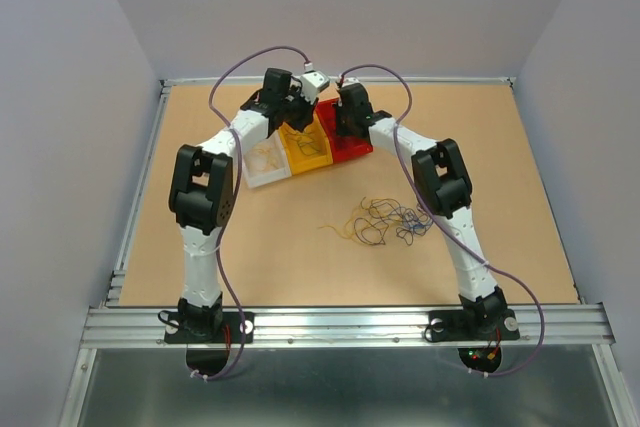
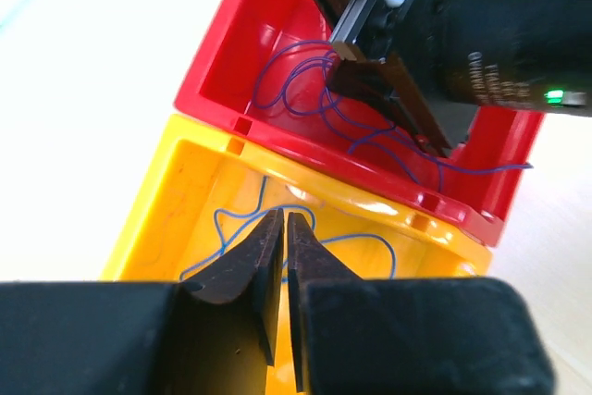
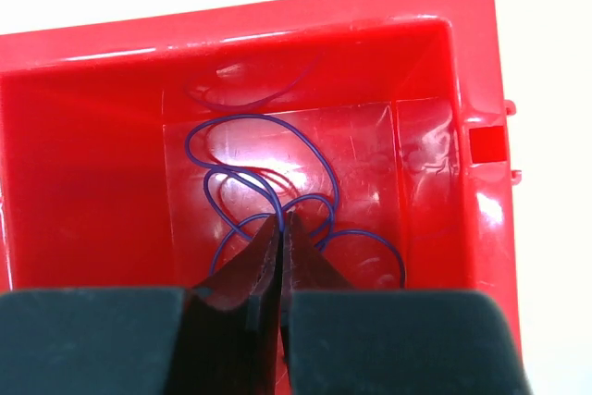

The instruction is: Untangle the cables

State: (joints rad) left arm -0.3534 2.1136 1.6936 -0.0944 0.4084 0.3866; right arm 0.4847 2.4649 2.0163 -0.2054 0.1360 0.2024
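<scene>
A loose tangle of thin yellow, blue and dark cables (image 1: 385, 219) lies on the table in front of the bins. My right gripper (image 3: 281, 219) hangs inside the red bin (image 3: 277, 20), shut on a curly blue-purple cable (image 3: 250, 122) that loops over the bin floor. The left wrist view shows one end of this cable trailing over the red bin's rim. My left gripper (image 2: 284, 216) hovers over the yellow bin (image 2: 176, 191). Its jaws stand a narrow slit apart with nothing pinched. A light blue cable (image 2: 360, 235) lies in the yellow bin below them.
Three bins stand side by side at the back: white (image 1: 262, 169), yellow (image 1: 310, 152) and red (image 1: 350, 147). The white one holds thin yellowish wires. Both wrists crowd together above the bins, with thick lilac arm cables arching over them.
</scene>
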